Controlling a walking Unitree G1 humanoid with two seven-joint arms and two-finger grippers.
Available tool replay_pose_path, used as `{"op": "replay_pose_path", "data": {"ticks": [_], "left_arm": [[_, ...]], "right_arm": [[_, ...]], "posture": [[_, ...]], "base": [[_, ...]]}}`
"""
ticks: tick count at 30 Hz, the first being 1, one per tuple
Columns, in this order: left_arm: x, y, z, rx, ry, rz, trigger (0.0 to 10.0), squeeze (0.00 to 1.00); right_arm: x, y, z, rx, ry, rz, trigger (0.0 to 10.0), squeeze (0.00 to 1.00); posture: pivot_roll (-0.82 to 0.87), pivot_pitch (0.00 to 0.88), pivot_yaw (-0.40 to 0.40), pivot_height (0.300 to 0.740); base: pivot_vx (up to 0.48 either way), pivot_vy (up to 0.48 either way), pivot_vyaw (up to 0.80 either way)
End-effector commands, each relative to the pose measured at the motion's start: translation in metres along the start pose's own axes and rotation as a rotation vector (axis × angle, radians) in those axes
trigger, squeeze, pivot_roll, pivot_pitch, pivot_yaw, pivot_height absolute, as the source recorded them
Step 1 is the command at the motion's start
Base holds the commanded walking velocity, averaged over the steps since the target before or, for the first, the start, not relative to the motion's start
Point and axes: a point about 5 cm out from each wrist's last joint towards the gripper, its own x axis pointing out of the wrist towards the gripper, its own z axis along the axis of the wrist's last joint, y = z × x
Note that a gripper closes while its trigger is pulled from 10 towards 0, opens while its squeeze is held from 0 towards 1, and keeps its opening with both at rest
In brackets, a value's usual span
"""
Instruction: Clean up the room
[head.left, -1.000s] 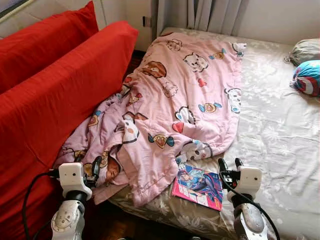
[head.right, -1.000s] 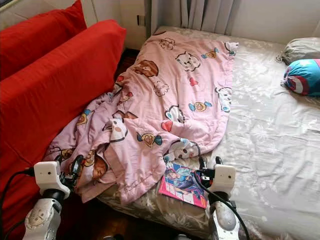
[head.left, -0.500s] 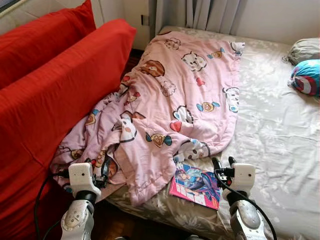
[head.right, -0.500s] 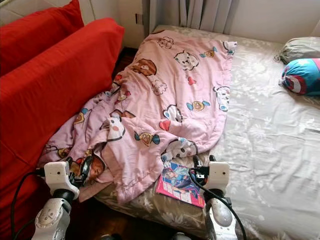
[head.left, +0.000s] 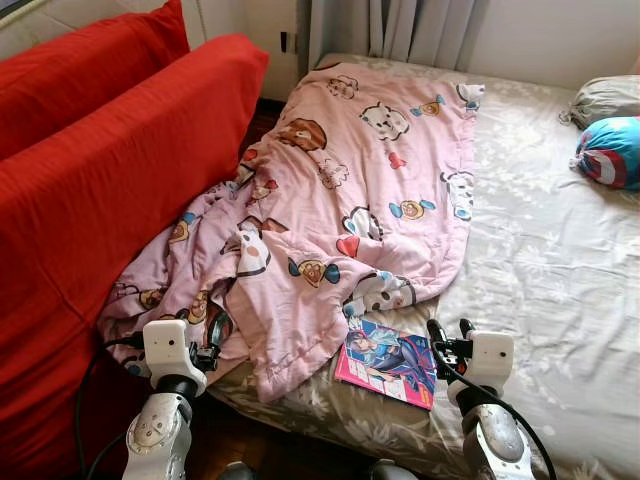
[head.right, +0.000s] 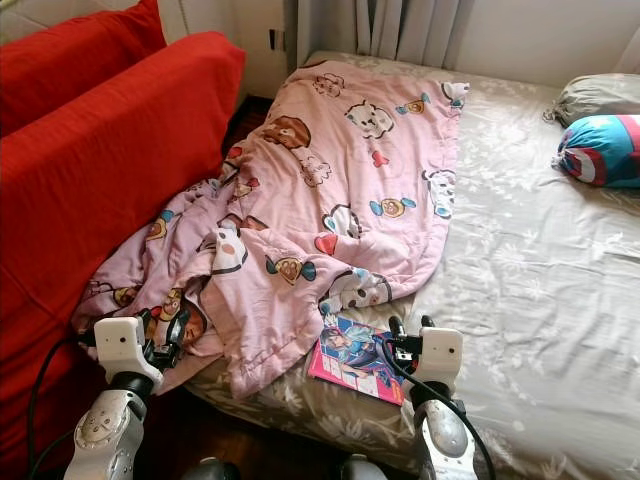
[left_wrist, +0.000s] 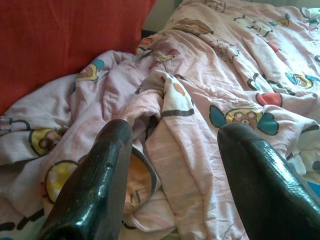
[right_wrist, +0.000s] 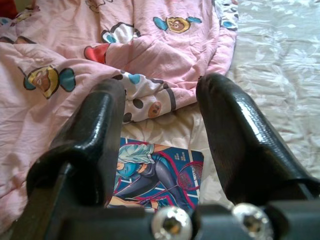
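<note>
Left gripper: fingers spread, nothing between them, pointed at the bunched lower corner of the pink cartoon blanket hanging off the bed edge. Left arm raised low at the bed's near corner, wrist roughly level with the mattress, just beside the blanket folds.

Right gripper: fingers also spread, empty, aimed at the comic book. Right arm is up at the near bed edge, gripper just beside the book's right side, not touching.

Count:
- 1 blanket, spread diagonally over the bed's left half, lower end crumpled against the red sofa.
- 1 comic book, flat on the grey floral sheet, blanket hem touching its top edge.
- 2 pillows at far right: one grey, one blue/red/white.
- 2 red sofa cushions, one behind the other.
- Grey curtain behind the bed.
</note>
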Motion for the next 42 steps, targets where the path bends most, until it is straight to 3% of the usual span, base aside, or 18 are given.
{"op": "replay_pose_path", "data": {"ticks": [1,15,18,42], "left_arm": [[-0.003,-0.002,-0.004,-0.005,0.026,-0.013,10.0,0.0],[-0.005,-0.005,-0.006,-0.009,0.043,-0.038,10.0,0.0],[-0.006,-0.006,-0.007,-0.01,0.047,-0.042,10.0,0.0],[-0.008,-0.01,-0.01,-0.018,0.066,-0.061,10.0,0.0]], "right_arm": [[-0.003,-0.006,-0.005,0.004,0.013,-0.022,10.0,0.0],[-0.001,-0.004,-0.015,0.0,0.083,0.0,10.0,0.0],[-0.001,-0.003,-0.014,-0.005,0.068,0.012,10.0,0.0],[0.0,0.0,-0.02,0.015,0.084,0.034,10.0,0.0]], "posture": [[0.02,0.206,-0.045,0.652],[0.03,0.207,-0.044,0.642],[0.03,0.207,-0.044,0.623],[0.03,0.211,-0.046,0.623]], "base": [[0.0,0.0,0.0],[0.0,0.0,0.0],[0.0,0.0,0.0],[0.0,0.0,0.0]]}}
